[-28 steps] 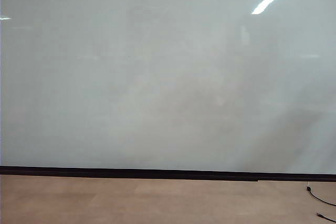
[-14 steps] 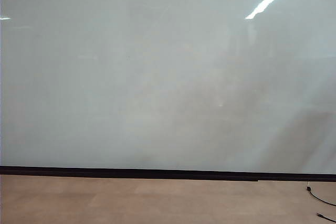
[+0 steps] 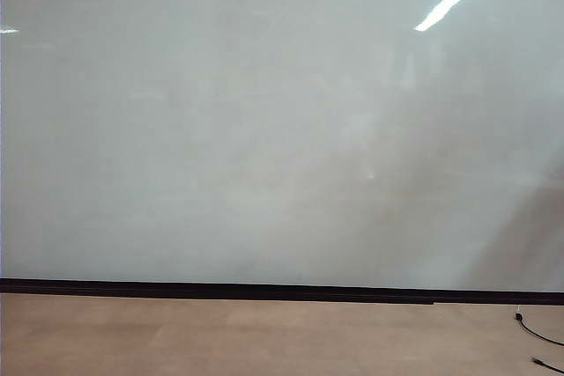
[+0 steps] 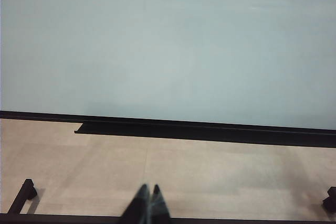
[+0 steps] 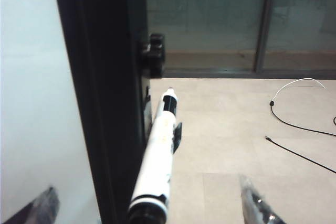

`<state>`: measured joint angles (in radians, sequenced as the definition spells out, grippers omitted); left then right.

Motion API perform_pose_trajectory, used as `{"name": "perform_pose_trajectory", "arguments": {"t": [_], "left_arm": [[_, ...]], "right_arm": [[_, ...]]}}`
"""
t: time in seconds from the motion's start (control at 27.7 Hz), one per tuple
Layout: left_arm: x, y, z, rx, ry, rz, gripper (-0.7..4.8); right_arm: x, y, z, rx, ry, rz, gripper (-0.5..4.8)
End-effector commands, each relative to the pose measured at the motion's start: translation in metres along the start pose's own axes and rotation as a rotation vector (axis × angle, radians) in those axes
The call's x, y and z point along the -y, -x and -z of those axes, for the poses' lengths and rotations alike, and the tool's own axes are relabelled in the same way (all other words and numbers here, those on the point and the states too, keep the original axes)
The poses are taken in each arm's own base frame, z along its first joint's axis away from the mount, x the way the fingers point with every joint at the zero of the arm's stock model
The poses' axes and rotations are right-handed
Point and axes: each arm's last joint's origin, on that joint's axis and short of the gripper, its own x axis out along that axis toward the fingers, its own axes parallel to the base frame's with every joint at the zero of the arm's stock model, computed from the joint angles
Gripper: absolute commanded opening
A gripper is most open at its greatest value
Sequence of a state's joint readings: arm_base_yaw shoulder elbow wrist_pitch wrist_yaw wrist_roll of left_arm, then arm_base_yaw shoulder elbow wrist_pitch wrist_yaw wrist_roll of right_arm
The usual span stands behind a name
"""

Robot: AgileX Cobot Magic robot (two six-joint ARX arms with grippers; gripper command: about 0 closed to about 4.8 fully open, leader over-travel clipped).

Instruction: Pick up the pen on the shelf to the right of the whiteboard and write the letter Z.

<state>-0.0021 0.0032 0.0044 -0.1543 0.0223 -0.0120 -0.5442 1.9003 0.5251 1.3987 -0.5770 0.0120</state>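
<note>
The right pincer (image 5: 149, 203) was seen with its jaws spread wide, one fingertip (image 5: 41, 206) against the pale face of the whiteboard (image 5: 31, 87) and the other out over the floor (image 5: 231, 129). Nothing was held between them. The pen (image 5: 157, 153), a slim white marker with a dark cap end, stood nearly upright in a small black clip (image 5: 177, 136) on the board's dark side frame (image 5: 105, 93), just beyond the open jaws and roughly in line with the gap between them. Whether the jaws already flanked the barrel or stopped just short of it could not be told.

The step in hand was judged to be the approach to the pen, with the pick-up not yet made. The next move was judged to call for the barrel to be centred between the jaws, gripped firmly, then lifted clear of the clip without being knocked against the frame.

The left pincer (image 4: 146, 206) was seen with its tips pressed together, empty, low over the tan floor and well short of the board's black bottom strip (image 4: 210, 129).

In the exterior view the whiteboard (image 3: 264, 129) filled almost the whole picture, glossy and unmarked; no letter Z had been drawn on it, and neither arm appeared there. A loose black cable (image 5: 299, 129) lay on the floor well to the side of the pen.
</note>
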Motion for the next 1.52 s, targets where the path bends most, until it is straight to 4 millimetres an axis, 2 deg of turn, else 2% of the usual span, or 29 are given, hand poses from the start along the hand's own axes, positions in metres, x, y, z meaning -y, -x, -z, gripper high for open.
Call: {"name": "perform_pose_trajectory", "arguments": {"t": [0.04, 0.65, 0.83, 1.37, 1.41, 1.44, 1.52], "left_arm": [[0.000, 0.000, -0.001, 0.007, -0.004, 0.000, -0.05], [0.000, 0.000, -0.001, 0.007, -0.004, 0.000, -0.05], [0.000, 0.000, -0.001, 0.007, -0.004, 0.000, -0.04], [0.000, 0.000, -0.001, 0.007, -0.004, 0.000, -0.04], [0.000, 0.000, -0.001, 0.007, -0.004, 0.000, -0.04], [0.000, 0.000, -0.001, 0.007, -0.004, 0.000, -0.04], [0.000, 0.000, -0.001, 0.007, -0.004, 0.000, -0.04]], "right_arm": [[0.001, -0.004, -0.003, 0.024, -0.011, 0.012, 4.79], [0.005, -0.021, 0.008, 0.011, -0.040, -0.037, 4.71], [0.007, -0.027, 0.004, 0.030, 0.001, -0.082, 4.18], [0.011, -0.031, -0.001, 0.052, 0.017, -0.067, 4.16], [0.011, -0.031, -0.001, 0.051, 0.017, -0.065, 4.11], [0.011, -0.031, -0.001, 0.052, 0.017, -0.066, 3.71], [0.011, -0.032, -0.002, 0.055, 0.020, -0.076, 3.34]]}}
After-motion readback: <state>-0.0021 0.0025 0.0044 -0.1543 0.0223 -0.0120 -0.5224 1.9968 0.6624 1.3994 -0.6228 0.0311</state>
